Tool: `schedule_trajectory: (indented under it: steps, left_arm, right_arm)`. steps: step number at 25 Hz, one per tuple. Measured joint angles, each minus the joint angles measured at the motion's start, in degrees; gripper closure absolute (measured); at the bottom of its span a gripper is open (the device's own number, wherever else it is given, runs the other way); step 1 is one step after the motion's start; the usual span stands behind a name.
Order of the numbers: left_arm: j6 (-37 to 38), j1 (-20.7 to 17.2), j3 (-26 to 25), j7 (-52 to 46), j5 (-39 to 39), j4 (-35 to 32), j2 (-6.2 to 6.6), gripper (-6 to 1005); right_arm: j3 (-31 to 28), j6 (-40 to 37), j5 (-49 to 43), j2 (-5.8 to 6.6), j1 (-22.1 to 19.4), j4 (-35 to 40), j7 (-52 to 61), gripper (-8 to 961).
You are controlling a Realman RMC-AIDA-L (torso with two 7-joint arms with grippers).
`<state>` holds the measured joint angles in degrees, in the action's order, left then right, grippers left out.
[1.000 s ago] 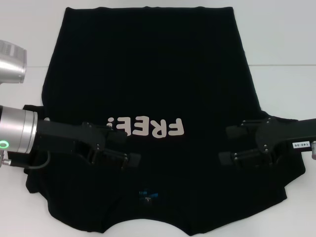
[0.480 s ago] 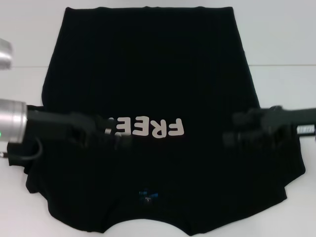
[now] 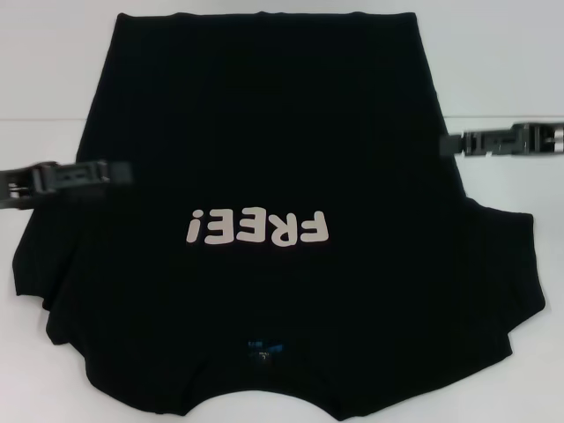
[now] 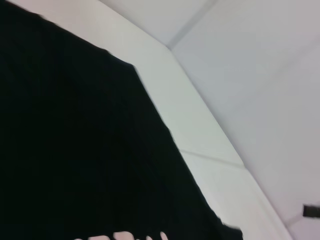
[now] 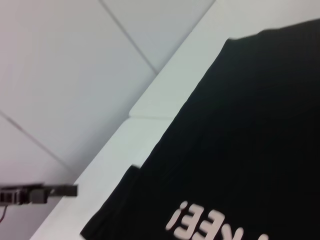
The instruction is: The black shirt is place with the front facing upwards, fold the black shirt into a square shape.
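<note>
The black shirt (image 3: 264, 132) lies spread flat on the white table, front up. Its pale "FREE!" print (image 3: 257, 227) reads upside down in the head view, and the small blue neck label (image 3: 264, 346) sits near the front edge. My left gripper (image 3: 115, 171) hovers edge-on over the shirt's left side, just above the left sleeve. My right gripper (image 3: 445, 144) hovers edge-on at the shirt's right side. Neither holds any cloth. The left wrist view shows the shirt (image 4: 75, 150). The right wrist view shows the shirt (image 5: 240, 130) and its print (image 5: 210, 222).
The white table (image 3: 502, 70) shows bare on both sides of the shirt and behind it. The shirt's hem reaches close to the table's far edge. Each wrist view shows the other arm's gripper far off: the right one (image 4: 311, 210) and the left one (image 5: 55, 191).
Both grippers have pulled back from over the shirt's chest, outward to the sides and farther away. The shirt's left sleeve lies as it did before.
</note>
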<state>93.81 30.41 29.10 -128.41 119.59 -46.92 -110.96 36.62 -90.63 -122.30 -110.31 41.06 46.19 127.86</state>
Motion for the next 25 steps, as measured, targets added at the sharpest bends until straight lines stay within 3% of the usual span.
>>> schedule_trajectory:
  steps: [14,25]
  left_arm:
    - [-0.8,-8.5,-8.5,-11.5,3.6,0.6,-0.77,82]
    - [-6.5,-10.9,-13.1,-13.1,8.1,3.4,-0.95,86]
  right_arm:
    - [0.9,6.6,-0.5,1.11,1.7,-3.3,5.5,38]
    - [0.9,8.4,-0.3,1.06,1.8,-4.4,5.6,38]
